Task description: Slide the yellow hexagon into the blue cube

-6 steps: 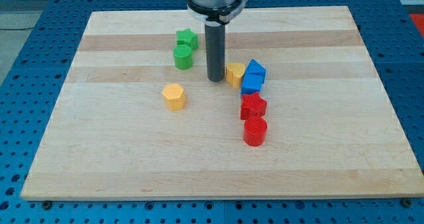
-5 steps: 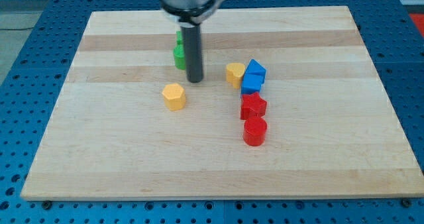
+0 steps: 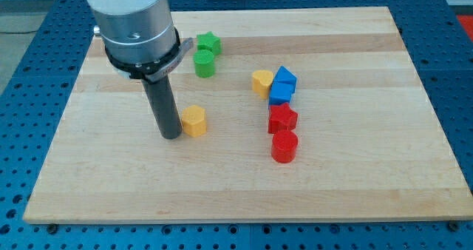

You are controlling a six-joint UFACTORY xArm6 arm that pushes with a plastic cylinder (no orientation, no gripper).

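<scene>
Wooden board (image 3: 222, 183) on a blue perforated bench; pale planks, eight small blocks on it.

My tip (image 3: 171, 136) sat down on the board at the view's left of the yellow hexagon (image 3: 194, 121), touching it or just short of touching; the gap was too fine to read. No fingers on this rig, only the bare rod, so nothing could be clasped or let go. It held nothing and could only press sideways.

Yellow hexagon: left of board centre, alone, well apart from its target. Blue cube (image 3: 280, 95): to the view's right and slightly up from the hexagon, packed against a second blue block (image 3: 285, 78) above it, a yellow heart-like block (image 3: 261, 81) on its left and a red block (image 3: 282, 118) just below. Red cylinder (image 3: 284, 146) lower again. Green star (image 3: 209, 42) and green cylinder (image 3: 204, 63) stood near the top, clear of the line.

Judgement: task barely begun. Tip looked lined up behind the hexagon for a rightward push; the whole crossing remained. Likely trouble: the hexagon meeting the red block or the yellow heart before the cube.
</scene>
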